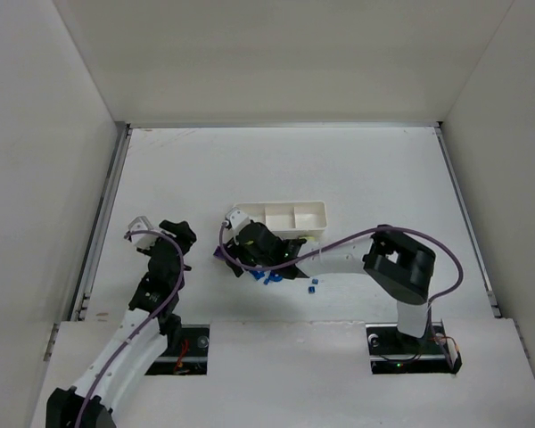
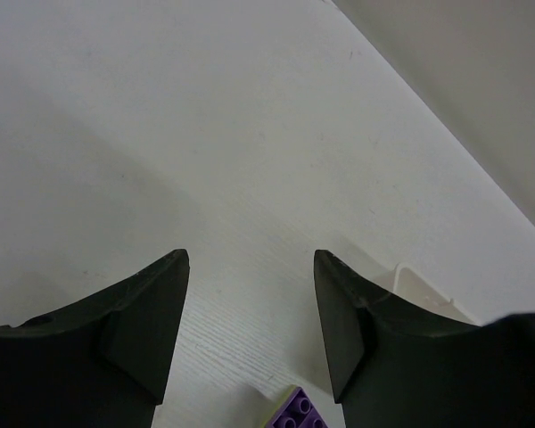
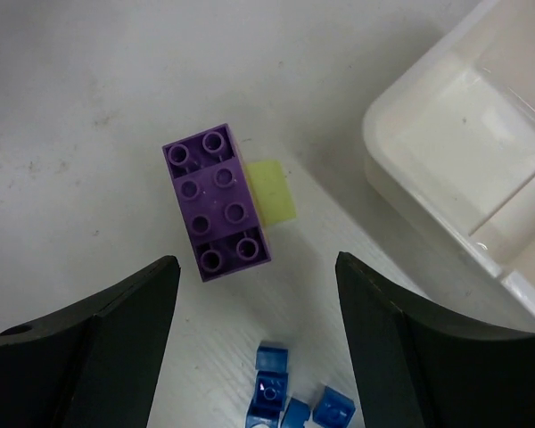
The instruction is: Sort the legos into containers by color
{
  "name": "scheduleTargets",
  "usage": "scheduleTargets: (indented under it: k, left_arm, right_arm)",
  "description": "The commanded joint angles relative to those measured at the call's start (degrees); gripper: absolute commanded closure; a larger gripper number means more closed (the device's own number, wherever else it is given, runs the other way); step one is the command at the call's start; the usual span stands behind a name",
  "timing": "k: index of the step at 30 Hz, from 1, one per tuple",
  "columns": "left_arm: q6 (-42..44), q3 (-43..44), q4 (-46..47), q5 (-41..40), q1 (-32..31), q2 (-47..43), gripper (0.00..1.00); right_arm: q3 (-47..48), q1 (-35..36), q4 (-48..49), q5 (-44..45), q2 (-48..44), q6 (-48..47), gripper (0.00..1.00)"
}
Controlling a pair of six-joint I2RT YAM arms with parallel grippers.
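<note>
Right gripper [image 3: 256,266] hangs wide open, empty, over the purple brick [image 3: 216,201] mid-frame; blue bricks [image 3: 272,392] sit at bottom centre. Tray [image 3: 455,134] at upper right looks empty where I can see, so I'd say basically everything's left.

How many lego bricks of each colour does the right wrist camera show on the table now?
Purple brick: 1
Yellow-green brick: 1
Blue bricks: 4, some cut off by the bottom edge
Total: 6
</note>
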Motion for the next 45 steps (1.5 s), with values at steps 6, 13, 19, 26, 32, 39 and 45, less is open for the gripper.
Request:
scheduleTargets:
  k: [6, 13, 19, 26, 32, 39, 45]
  left_arm:
    - [-2.5, 0.3, 5.8, 5.6, 3.6, 6.3, 0.45]
    - [-3.2, 0.1, 5.8, 6.1, 5.3, 6.4, 0.44]
    - [-3.5, 0.2, 6.4, 6.1, 5.1, 7.9, 0.44]
    - [-4.1, 0.6, 7.2, 6.1, 4.9, 9.7, 0.44]
    - [-4.4, 0.6, 7.0, 6.3, 5.2, 9.2, 0.42]
    - [-6.4, 1.3, 7.7, 8.4, 2.9, 6.8, 0.41]
    - [-13.6, 7.1, 4.3, 15.1, -0.4, 5.7, 0.41]
  right_arm:
    - [5.9, 0.1, 2.2, -4.5, 2.5, -2.6, 0.26]
    - [8.0, 0.1, 1.0, -4.7, 5.3, -3.0, 0.35]
    - [8.3, -0.1, 1.0, -4.2, 6.0, -3.0, 0.47]
    - [8.6, -0.1, 0.8, -3.2, 6.9, -2.9, 0.62]
    - [6.7, 0.0, 1.9, -2.8, 2.0, -0.5, 0.74]
    - [0.5, -3.2, 5.9, -6.1, -8.9, 9.9, 0.74]
    - [-3.9, -7.9, 8.5, -9.3, -16.7, 17.7, 0.74]
